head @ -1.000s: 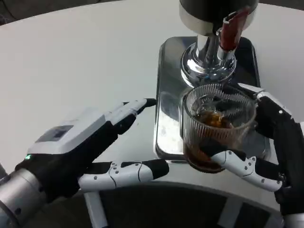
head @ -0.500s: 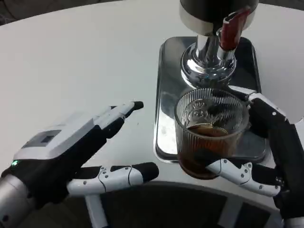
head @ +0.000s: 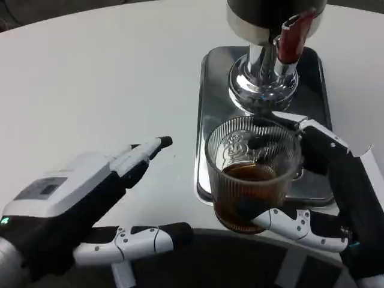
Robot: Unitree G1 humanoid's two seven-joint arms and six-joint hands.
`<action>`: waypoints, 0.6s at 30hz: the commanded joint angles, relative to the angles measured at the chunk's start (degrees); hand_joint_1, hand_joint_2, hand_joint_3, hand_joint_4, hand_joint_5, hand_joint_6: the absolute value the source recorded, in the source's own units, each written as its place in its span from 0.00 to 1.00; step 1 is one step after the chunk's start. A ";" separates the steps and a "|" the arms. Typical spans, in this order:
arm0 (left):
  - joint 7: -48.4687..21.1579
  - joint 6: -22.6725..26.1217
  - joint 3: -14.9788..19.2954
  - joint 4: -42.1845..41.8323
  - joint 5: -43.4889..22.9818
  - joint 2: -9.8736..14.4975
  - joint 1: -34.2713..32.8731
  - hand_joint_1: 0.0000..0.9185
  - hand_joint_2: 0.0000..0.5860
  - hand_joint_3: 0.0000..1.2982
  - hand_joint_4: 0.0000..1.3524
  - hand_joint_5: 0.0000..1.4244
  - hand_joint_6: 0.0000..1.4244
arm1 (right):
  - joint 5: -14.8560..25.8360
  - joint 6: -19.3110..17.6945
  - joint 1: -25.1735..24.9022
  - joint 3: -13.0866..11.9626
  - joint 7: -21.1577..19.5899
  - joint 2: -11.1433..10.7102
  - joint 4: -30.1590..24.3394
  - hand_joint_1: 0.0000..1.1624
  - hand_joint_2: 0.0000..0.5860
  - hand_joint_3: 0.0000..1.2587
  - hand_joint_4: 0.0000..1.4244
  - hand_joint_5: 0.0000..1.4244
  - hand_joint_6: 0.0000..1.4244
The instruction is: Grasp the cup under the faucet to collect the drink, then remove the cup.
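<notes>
Left hand: the left hand (head: 78, 204) was held well above the near table edge, fingers stretched out and apart, holding nothing; 1 finger pointed toward the tray, well apart from the cup.
Right hand: the right hand (head: 336, 198) gripped the cup (head: 252, 174), its thumb across the near lower wall and its fingers wrapped round the far right side.
Cup: a ribbed clear glass, upright, held over the tray's near left corner, its base reaching past the tray's front edge; it stood nearer than the faucet and a little left of it, not beneath the spout.
Contents: dark brown drink (head: 247, 192) filled roughly the lower half of the cup.
Tray: a shiny metal tray (head: 211, 108) lay flat on the table (head: 90, 78), with the dispenser on its far half.
Dispenser: a chrome stand (head: 261, 81) rose from the tray under a dark body cut off by the top edge.
Faucet: a red lever (head: 290, 37) sat at the front of the dispenser, above and beyond the cup; the right hand's fingers partly hid the tray just below it.
</notes>
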 commanded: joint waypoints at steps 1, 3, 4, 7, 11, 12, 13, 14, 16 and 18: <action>-0.62 -1.76 1.34 -1.49 0.54 0.64 2.51 0.00 0.16 0.00 0.00 0.00 0.02 | 1.76 -2.50 0.28 0.63 0.51 0.34 -2.80 0.62 0.42 0.59 0.61 0.73 0.67; -0.79 -2.18 1.81 -2.03 0.51 0.67 3.31 0.00 0.15 0.00 0.00 0.00 0.00 | 1.89 -2.48 0.51 0.74 0.86 0.29 -3.13 0.62 0.42 0.59 0.61 0.73 0.67; -0.86 -2.32 1.97 -2.20 0.44 0.68 3.58 0.00 0.15 0.00 0.00 0.00 0.00 | 1.98 -2.45 0.61 0.80 1.06 0.24 -3.30 0.62 0.42 0.59 0.61 0.73 0.67; -1.42 -2.83 3.01 -2.88 0.00 0.77 4.75 0.00 0.15 0.00 0.00 0.00 0.00 | 2.47 -2.21 0.96 1.19 1.93 0.12 -3.88 0.62 0.42 0.59 0.61 0.74 0.67; -1.93 -3.20 4.41 -3.38 -0.62 0.68 5.59 0.00 0.15 0.00 0.00 0.00 0.00 | 2.74 -2.02 1.21 1.58 2.66 0.16 -4.20 0.62 0.42 0.59 0.61 0.74 0.68; -2.01 -3.24 4.64 -3.49 -0.72 0.61 5.78 0.00 0.15 0.00 0.00 0.00 0.00 | 2.86 -1.92 1.21 1.64 2.83 0.15 -4.21 0.62 0.42 0.59 0.61 0.74 0.68; -2.13 -3.23 4.83 -3.55 -0.88 0.54 5.97 0.00 0.15 0.00 0.00 0.00 0.00 | 2.95 -1.85 1.20 1.67 2.94 0.14 -4.20 0.62 0.42 0.59 0.61 0.74 0.69; -2.24 -3.25 4.98 -3.58 -1.00 0.48 6.10 0.00 0.14 0.00 0.00 0.00 0.00 | 2.96 -1.86 1.15 1.69 3.01 0.12 -4.15 0.62 0.42 0.59 0.61 0.74 0.69; -2.40 -3.21 5.18 -3.58 -1.19 0.36 6.28 0.00 0.14 0.00 0.00 0.00 0.00 | 3.14 -1.74 1.02 1.69 3.18 0.14 -4.09 0.62 0.41 0.59 0.61 0.74 0.69; -2.44 -3.23 5.30 -3.53 -1.26 0.33 6.37 0.00 0.14 0.00 0.00 0.00 0.00 | 3.22 -1.66 0.85 1.74 3.30 0.15 -4.06 0.62 0.41 0.60 0.61 0.74 0.69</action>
